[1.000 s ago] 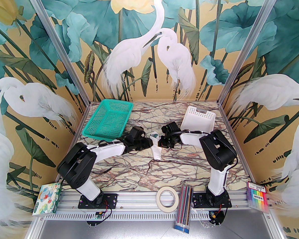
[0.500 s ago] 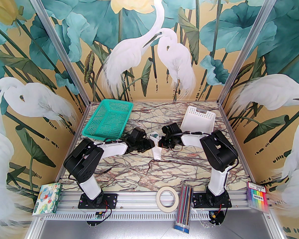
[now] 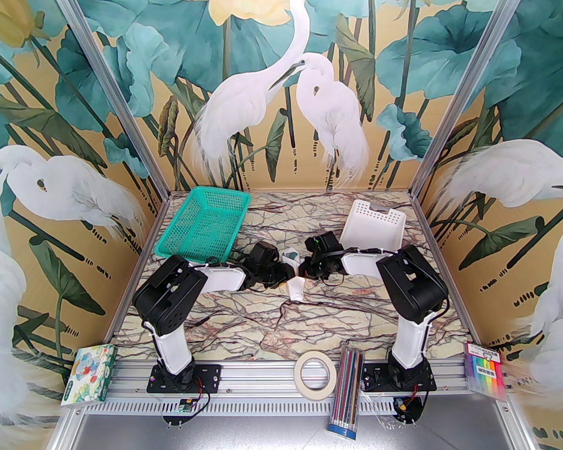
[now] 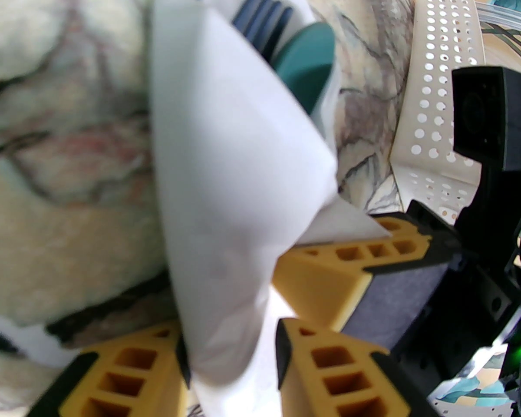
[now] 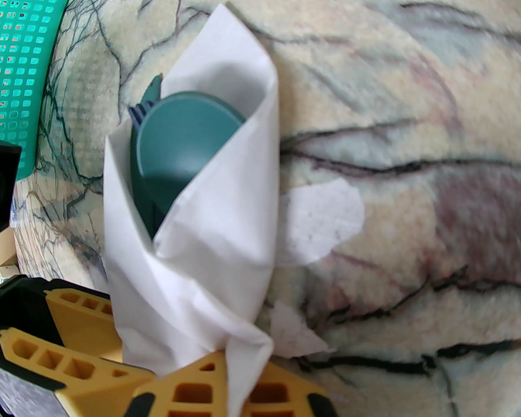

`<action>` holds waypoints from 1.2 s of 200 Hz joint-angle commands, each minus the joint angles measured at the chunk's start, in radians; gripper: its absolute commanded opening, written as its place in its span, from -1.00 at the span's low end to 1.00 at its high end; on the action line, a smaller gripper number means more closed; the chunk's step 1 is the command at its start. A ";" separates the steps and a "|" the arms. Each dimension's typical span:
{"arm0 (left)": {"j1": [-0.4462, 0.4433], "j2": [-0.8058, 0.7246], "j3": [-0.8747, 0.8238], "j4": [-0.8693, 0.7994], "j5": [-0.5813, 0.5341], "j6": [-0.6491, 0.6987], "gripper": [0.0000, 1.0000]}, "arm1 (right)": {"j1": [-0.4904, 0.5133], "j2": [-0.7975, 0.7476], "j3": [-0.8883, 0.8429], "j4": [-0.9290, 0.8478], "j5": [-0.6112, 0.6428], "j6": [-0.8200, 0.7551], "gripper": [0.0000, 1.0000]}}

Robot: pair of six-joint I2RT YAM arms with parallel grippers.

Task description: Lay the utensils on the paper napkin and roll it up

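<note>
The paper napkin [image 5: 208, 233] is thin, matt white paper, softly creased and faintly dimpled. The spoon [image 5: 182, 141] inside it is smooth dark green plastic with a dull sheen; the fork [image 4: 265, 15] shows tines of dark blue plastic. The right gripper [image 5: 239, 389] has fingers [image 5: 191, 393] of matt yellow plastic moulded with open square cells, and a grey pad [image 4: 395, 298] with a fine rough grain. The table [image 3: 309, 317] carries a marble pattern with low gloss. Left of centre in the top view, the green basket [image 3: 201, 232] is glossy plastic mesh; the white basket [image 3: 375, 232] is matt perforated plastic. The rail [image 3: 253, 382] at the bottom is brushed bare metal.
</note>
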 commanded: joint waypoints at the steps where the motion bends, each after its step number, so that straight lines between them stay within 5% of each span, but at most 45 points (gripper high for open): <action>1: -0.029 0.048 0.019 0.036 0.042 -0.031 -0.26 | -0.003 0.027 -0.043 -0.090 0.028 0.001 -1.00; 91: -0.044 0.051 0.005 0.005 -0.086 -0.004 -0.94 | -0.026 -0.034 -0.048 -0.063 -0.004 0.002 -1.00; 127: -0.039 -0.003 -0.044 0.054 -0.120 0.017 -1.00 | -0.072 -0.140 -0.073 -0.013 -0.068 0.005 -0.61; 172: -0.031 -0.069 -0.094 0.098 -0.138 0.074 -1.00 | -0.141 -0.297 -0.135 -0.042 -0.130 -0.058 0.16; 240: -0.006 -0.202 -0.241 0.296 -0.143 0.178 -1.00 | -0.289 -0.545 -0.259 -0.151 -0.085 -0.208 0.84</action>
